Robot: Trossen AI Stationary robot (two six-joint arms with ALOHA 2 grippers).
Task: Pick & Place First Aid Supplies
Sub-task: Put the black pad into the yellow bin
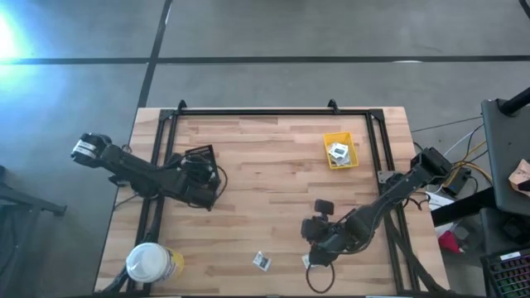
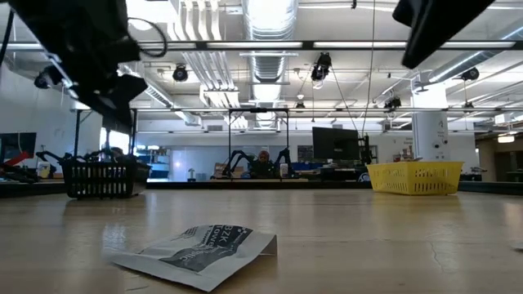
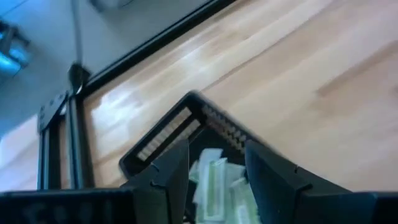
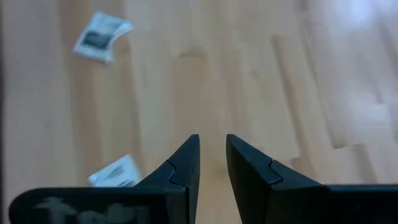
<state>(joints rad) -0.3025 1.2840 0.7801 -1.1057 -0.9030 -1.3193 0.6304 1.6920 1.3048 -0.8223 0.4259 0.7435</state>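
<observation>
High view: butcher-block table (image 1: pixel 273 190); yellow bin (image 1: pixel 340 151) at upper right of the boards, holding a few white packets; black tray (image 1: pixel 201 157) at centre left; white-lidded tub (image 1: pixel 147 262) at lower left corner; one square packet (image 1: pixel 262 261) loose at lower centre, a second (image 4: pixel 115 172) just beside the right gripper (image 1: pixel 316 248).

Left wrist view: left gripper (image 3: pixel 216 167) poised over the black tray, fingers parted, nothing between them; pale strips (image 3: pixel 214 180) lying in the tray below.

Right wrist view: right gripper fingers narrowly apart, empty, above bare wood; loose packet at upper left of frame.

Handling note, as judgement: centre over the nearer packet, lower square to the boards, pinch by an edge; flat and light, likely to slide rather than lift.
</observation>
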